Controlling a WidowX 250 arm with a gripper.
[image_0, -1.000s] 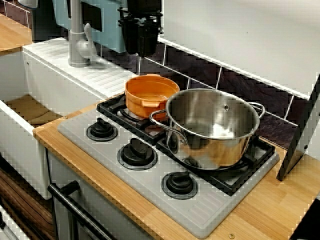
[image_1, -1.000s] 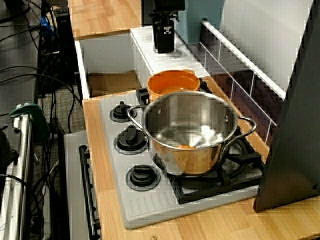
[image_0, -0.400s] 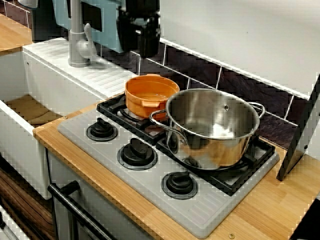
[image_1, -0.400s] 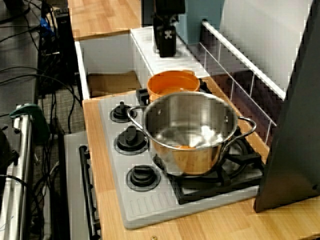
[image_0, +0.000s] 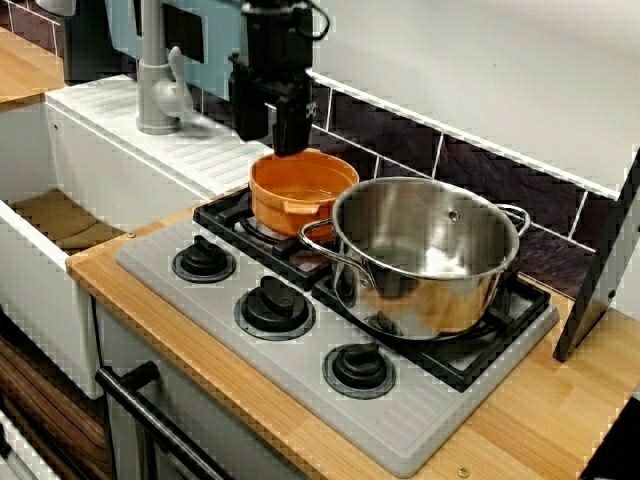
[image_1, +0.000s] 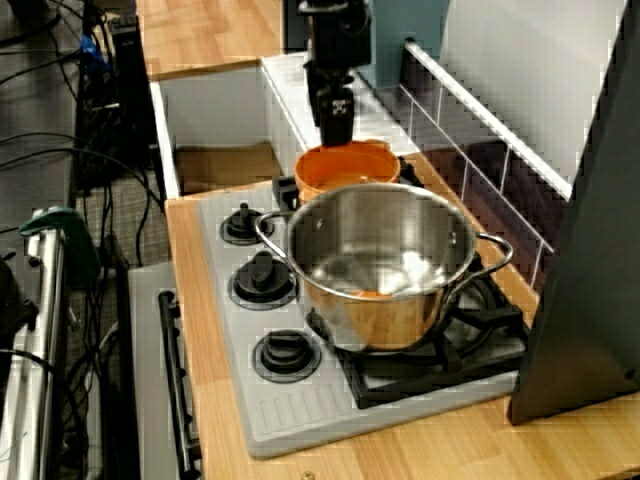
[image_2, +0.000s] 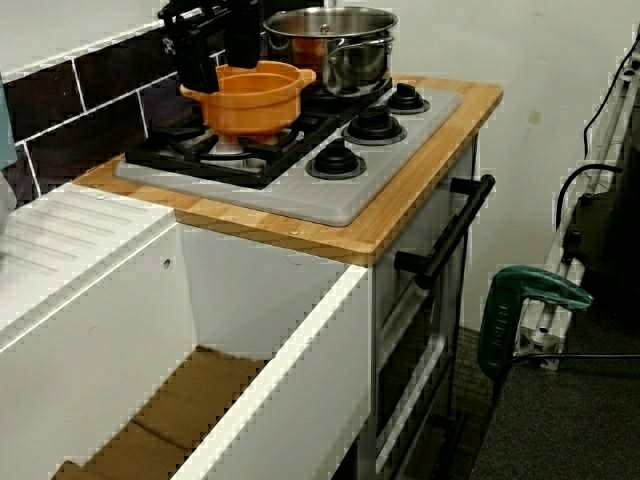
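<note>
The round orange plastic pot (image_0: 300, 195), low-walled with small lug handles and nothing visible inside, sits upright on the black burner grate (image_0: 222, 212) at the sink end of the stove. It is just beside the larger shiny steel pot (image_0: 425, 250). The black gripper (image_0: 270, 140) hangs over the orange pot's rear rim, its two fingers spread apart and gripping nothing; whether a fingertip touches the rim cannot be told.

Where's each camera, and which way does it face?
Front view: high before the knobs, facing the tiled wall; end effector near orange pot.
Stove-end view: along the counter toward the sink; end effector shows.
Sink-end view: low, back toward the stove; end effector shows.
All share orange pot and steel pot.
</note>
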